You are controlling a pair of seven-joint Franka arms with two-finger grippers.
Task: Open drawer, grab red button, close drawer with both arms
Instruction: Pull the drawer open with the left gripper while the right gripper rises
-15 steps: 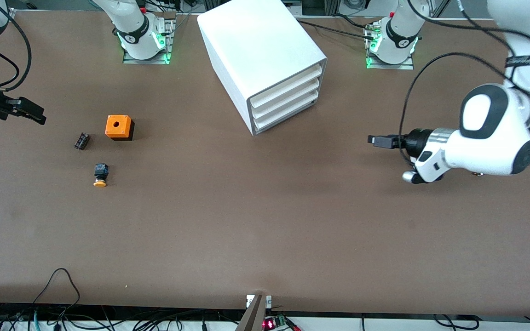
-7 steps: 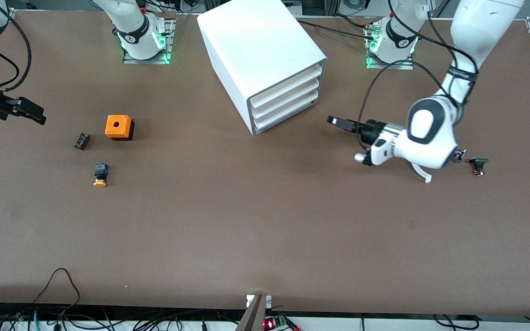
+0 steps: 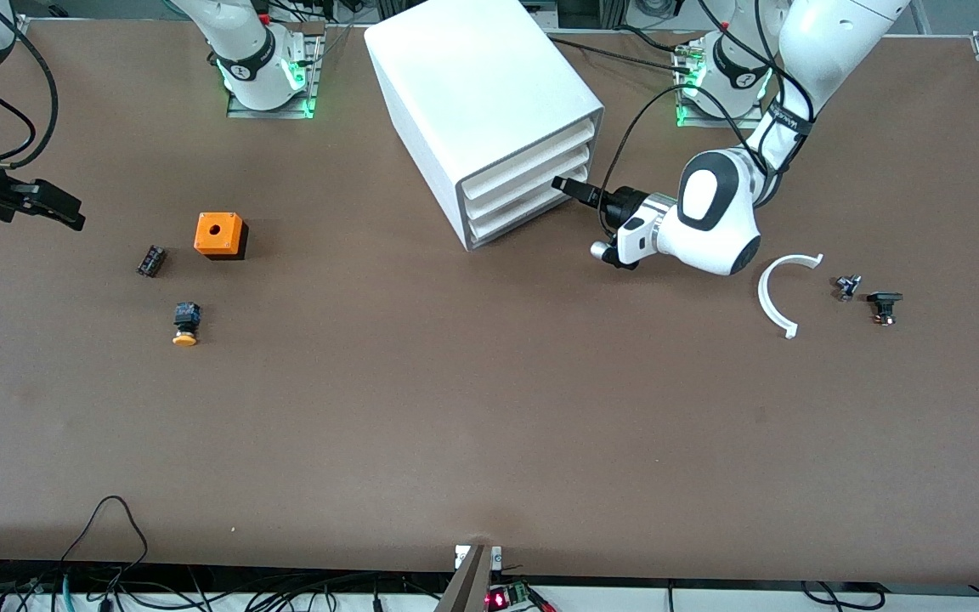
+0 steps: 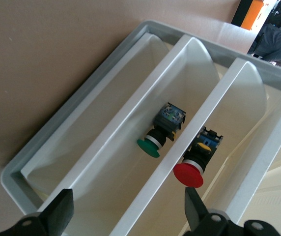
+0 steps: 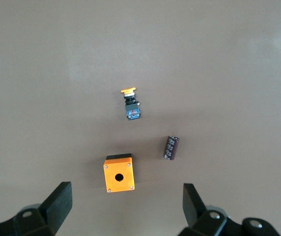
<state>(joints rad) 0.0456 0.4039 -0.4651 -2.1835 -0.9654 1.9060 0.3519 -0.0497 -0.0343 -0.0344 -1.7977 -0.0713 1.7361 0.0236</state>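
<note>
The white cabinet (image 3: pixel 472 85) stands with its three drawers shut. The lowest drawer (image 3: pixel 523 210) is the slot next to the table in the left wrist view (image 4: pixel 96 113), and nothing shows in it. The red-capped button (image 4: pixel 189 174) shows in the slot farthest from the table. A green-capped button (image 4: pixel 149 147) shows in the middle slot. My left gripper (image 3: pixel 570 189) is open and empty just in front of the drawer fronts, its fingers (image 4: pixel 57 211) wide apart. My right gripper (image 3: pixel 52 208) is open and empty, waiting over the right arm's end of the table.
An orange cube with a hole (image 3: pixel 220 235), an orange-yellow-capped button (image 3: pixel 186 324) and a small dark cylinder (image 3: pixel 150 260) lie at the right arm's end. A white curved piece (image 3: pixel 783 293) and two small dark parts (image 3: pixel 884 306) lie at the left arm's end.
My left arm has swung from the left arm's end of the table up to the cabinet's drawer fronts, uncovering the white curved piece. The right arm has not moved.
</note>
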